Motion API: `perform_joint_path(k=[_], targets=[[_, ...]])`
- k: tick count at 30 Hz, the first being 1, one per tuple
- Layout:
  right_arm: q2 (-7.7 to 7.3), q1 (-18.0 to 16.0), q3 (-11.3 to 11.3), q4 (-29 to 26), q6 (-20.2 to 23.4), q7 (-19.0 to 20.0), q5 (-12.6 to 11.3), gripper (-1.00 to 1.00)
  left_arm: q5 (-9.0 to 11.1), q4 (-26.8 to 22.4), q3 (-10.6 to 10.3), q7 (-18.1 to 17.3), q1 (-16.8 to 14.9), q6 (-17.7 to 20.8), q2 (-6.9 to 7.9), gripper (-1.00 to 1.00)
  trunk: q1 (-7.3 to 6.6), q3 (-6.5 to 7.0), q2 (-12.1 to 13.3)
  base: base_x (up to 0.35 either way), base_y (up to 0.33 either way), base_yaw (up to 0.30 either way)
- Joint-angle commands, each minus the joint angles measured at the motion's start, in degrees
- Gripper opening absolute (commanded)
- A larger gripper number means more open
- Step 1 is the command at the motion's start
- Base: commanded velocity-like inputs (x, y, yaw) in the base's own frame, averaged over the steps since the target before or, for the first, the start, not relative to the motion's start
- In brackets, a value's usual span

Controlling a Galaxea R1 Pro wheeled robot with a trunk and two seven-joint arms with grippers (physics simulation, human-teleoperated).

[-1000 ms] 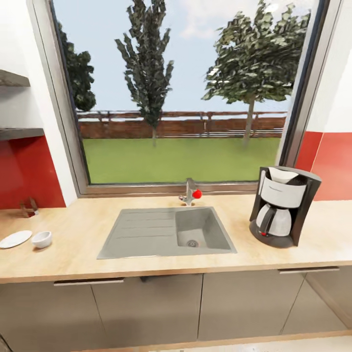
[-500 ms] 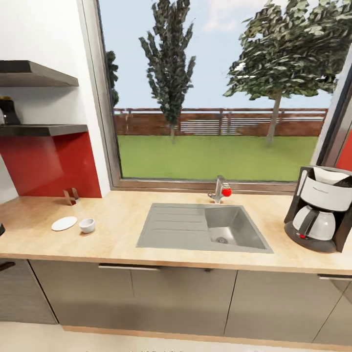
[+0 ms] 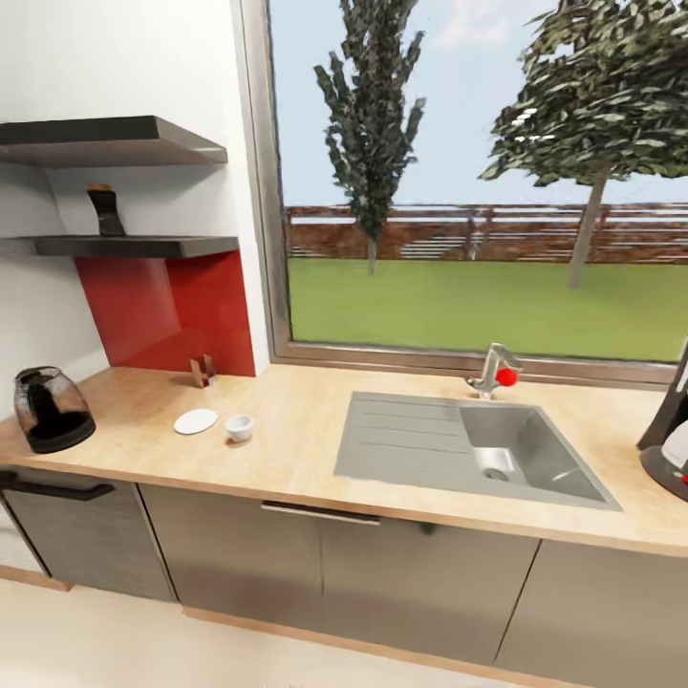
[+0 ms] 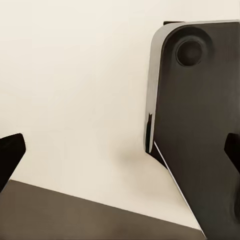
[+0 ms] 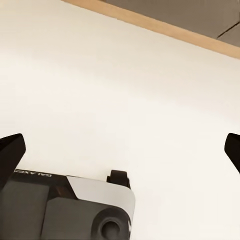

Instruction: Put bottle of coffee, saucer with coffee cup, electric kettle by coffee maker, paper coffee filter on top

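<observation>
In the head view a black and white coffee maker (image 3: 669, 435) stands on the wooden countertop (image 3: 296, 449), cut off by the picture's right edge. A dark bottle of coffee (image 3: 105, 211) stands on the lower wall shelf (image 3: 134, 247). A glass electric kettle (image 3: 52, 409) with a black base sits at the counter's left end. A white saucer (image 3: 196, 421) and a white cup (image 3: 239, 427) lie side by side, apart. Behind them stands a small brown holder (image 3: 202, 370). My left gripper (image 4: 120, 152) and right gripper (image 5: 120, 152) are open over pale floor, with nothing between the fingers.
A grey sink (image 3: 473, 449) with a faucet (image 3: 492, 371) is set in the counter under a big window. Grey cabinet fronts (image 3: 315, 573) run below the counter. Part of my dark base (image 4: 200, 125) appears in the left wrist view.
The camera has swung left: the whole scene slid right. The shelf's bottle and the kettle came into view, and the coffee maker reached the right edge. The things on the counter stayed put.
</observation>
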Motion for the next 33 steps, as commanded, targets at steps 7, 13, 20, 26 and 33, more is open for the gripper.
perform_joint_path(k=[7,13,20,26,33], targets=[[0.01,0.0,0.5,0.0,0.1,-0.1,-0.5,1.0,-0.6,0.0,0.5,-0.1,0.0,-0.1,0.0,1.0,0.02,-0.49,0.0,0.008,0.307,0.199],[0.01,0.0,0.5,0.0,0.1,-0.1,-0.5,1.0,-0.6,0.0,0.5,-0.2,0.0,-0.2,-0.01,1.0,0.02,-0.91,0.0,0.074,0.307,0.199],[0.01,0.0,0.5,-0.1,0.1,-0.2,-0.5,1.0,-0.6,-0.1,0.5,-0.4,-0.1,-0.2,-0.01,1.0,0.02,-1.28,0.0,0.126,0.307,0.153],[0.01,0.0,0.5,-0.1,0.1,-0.1,-0.6,1.0,-0.6,-0.1,0.5,-0.4,-0.1,-0.3,-0.01,1.0,0.02,-1.31,0.0,0.17,0.307,0.011],[0.05,0.0,0.5,-0.1,0.1,0.0,-0.6,1.0,-0.6,-0.1,0.5,-0.4,-0.1,-0.3,-0.02,1.0,0.02,-1.31,0.0,0.149,0.307,0.0]])
